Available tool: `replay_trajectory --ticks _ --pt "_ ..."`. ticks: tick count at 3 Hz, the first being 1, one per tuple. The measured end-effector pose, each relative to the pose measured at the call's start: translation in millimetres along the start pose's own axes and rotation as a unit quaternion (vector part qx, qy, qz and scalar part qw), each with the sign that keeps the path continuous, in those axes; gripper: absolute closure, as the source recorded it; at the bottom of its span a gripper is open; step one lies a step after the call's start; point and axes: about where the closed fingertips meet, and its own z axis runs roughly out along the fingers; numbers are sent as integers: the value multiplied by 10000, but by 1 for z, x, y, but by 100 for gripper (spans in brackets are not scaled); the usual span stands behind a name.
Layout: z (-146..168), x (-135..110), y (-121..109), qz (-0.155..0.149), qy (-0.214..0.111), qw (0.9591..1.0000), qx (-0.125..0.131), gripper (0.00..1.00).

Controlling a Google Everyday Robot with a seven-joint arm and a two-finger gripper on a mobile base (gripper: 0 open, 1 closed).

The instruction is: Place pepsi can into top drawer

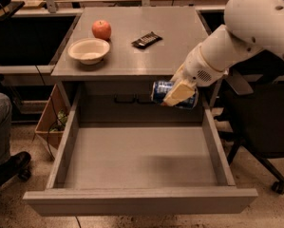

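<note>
The pepsi can (pixel 159 91), blue with white lettering and a silver end, lies tilted on its side in the air. It is clamped across its middle by the gripper (pixel 179 94) (the cream-coloured jaws cover much of the label). Can and gripper hang over the back right corner of the top drawer (pixel 141 199), above its floor and not touching it. The drawer is a wide, shallow grey box with a plain flat front panel, pulled far out and open to the top.
</note>
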Motion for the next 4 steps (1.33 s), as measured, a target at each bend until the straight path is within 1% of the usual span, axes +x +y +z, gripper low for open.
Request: replay_trajectory --ticks 1,3,4 --pt "-1 -1 -1 -5 -14 10000 17 100" --pt "56 24 22 142 43 9999 6 100" --pt "111 30 30 233 -26 9996 -133 100"
